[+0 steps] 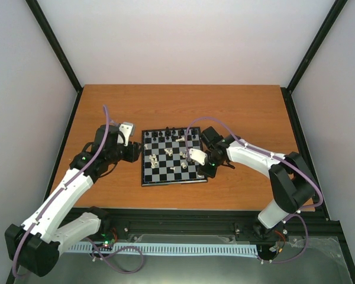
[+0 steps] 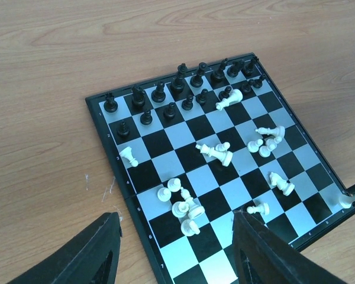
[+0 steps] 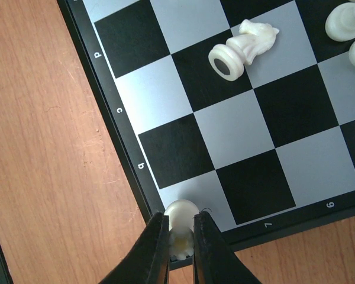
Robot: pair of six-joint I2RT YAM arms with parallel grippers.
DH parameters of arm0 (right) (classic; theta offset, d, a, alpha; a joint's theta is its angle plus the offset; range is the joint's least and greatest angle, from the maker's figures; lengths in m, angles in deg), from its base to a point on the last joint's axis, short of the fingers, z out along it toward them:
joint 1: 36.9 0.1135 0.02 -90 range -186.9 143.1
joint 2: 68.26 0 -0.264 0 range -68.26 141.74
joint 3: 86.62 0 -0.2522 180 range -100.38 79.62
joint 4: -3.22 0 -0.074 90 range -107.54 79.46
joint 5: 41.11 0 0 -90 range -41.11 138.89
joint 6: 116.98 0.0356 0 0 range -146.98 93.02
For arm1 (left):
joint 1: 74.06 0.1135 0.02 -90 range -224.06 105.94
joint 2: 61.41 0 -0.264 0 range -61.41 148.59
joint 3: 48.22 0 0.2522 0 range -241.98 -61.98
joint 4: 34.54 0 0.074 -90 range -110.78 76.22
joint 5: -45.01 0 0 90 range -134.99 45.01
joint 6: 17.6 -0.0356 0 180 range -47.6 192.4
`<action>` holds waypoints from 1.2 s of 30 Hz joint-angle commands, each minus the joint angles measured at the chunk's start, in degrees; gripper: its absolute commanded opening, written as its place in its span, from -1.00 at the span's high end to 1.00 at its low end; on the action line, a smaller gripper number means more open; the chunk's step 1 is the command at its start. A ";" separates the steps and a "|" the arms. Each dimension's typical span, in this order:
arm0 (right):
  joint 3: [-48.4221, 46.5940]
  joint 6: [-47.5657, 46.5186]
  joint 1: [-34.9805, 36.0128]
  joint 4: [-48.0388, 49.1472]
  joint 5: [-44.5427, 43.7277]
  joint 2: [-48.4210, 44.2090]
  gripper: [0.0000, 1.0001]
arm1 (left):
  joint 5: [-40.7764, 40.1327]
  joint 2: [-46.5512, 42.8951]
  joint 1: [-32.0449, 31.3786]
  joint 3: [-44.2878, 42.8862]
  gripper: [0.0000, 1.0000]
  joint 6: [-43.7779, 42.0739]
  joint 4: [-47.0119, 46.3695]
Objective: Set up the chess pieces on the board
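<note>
My right gripper [image 3: 178,239] pinches a cream-white piece [image 3: 181,212] on the board's [image 3: 183,148] corner square, against the rim. My left gripper [image 2: 177,228] hangs spread wide over the board's opposite side, holding nothing. I see black pieces [image 2: 178,81] lining the board's far edge, white ones [image 2: 222,155] toppled mid-board.
</note>
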 commanded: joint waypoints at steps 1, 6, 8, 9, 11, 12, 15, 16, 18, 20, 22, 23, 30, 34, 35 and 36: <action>0.18 -0.28 0.90 1.55 -1.77 1.53 0.89 | 0.38 0.27 -0.30 -2.54 -0.09 -0.83 0.65; -0.11 -0.16 0.95 1.98 -2.34 2.54 0.88 | 0.41 0.48 -0.30 -2.49 -0.10 -0.79 0.64; -0.14 -0.14 0.95 2.20 -2.90 2.96 0.87 | 0.42 0.53 -0.29 -2.48 -0.10 -0.82 0.69; -0.19 -0.05 0.95 2.36 -3.10 3.05 0.86 | 0.42 0.48 -0.33 -2.44 -0.10 -0.79 0.64; -0.15 -0.03 1.00 2.50 -3.42 3.34 0.82 | 0.54 0.51 -0.33 -2.49 -0.09 -0.84 0.66; -0.12 0.04 1.03 2.58 -3.63 3.45 0.79 | 0.55 0.53 -0.35 -2.52 -0.10 -0.80 0.65; -0.18 0.22 1.04 2.84 -4.23 3.54 0.61 | 0.73 0.50 -0.31 -2.49 -0.09 -0.79 0.64; -0.20 0.22 1.04 2.86 -4.24 3.47 0.55 | 0.69 0.53 -0.31 -2.45 -0.10 -0.79 0.68; -0.16 0.32 1.04 2.73 -3.95 3.31 0.48 | 0.77 0.48 -0.33 -2.49 -0.09 -0.87 0.64; -0.33 0.52 1.04 2.57 -3.57 2.91 0.40 | 0.78 0.37 -0.32 -2.45 -0.10 -0.88 0.64; -0.75 0.69 1.04 2.36 -3.54 2.06 0.35 | 0.77 0.37 -0.31 -2.49 -0.10 -0.80 0.65; -1.00 0.71 0.99 2.22 -3.69 1.48 0.33 | 0.61 0.39 -0.29 -2.38 -0.10 -0.80 0.65; -4.36 2.34 -2.83 -0.55 0.15 -6.42 0.23 | 0.38 1.37 -0.34 -2.22 -0.08 0.36 0.05; -5.92 5.52 -8.92 -0.56 6.05 -14.07 0.21 | -0.03 3.07 -0.35 -2.43 0.04 1.64 0.09; -5.87 6.88 -10.85 -0.31 8.34 -15.83 0.21 | -0.21 3.79 -0.30 -2.45 0.06 1.93 0.19; -5.48 8.08 -12.82 -0.10 11.04 -17.45 0.21 | -0.45 4.66 -0.38 -2.75 0.08 2.42 0.63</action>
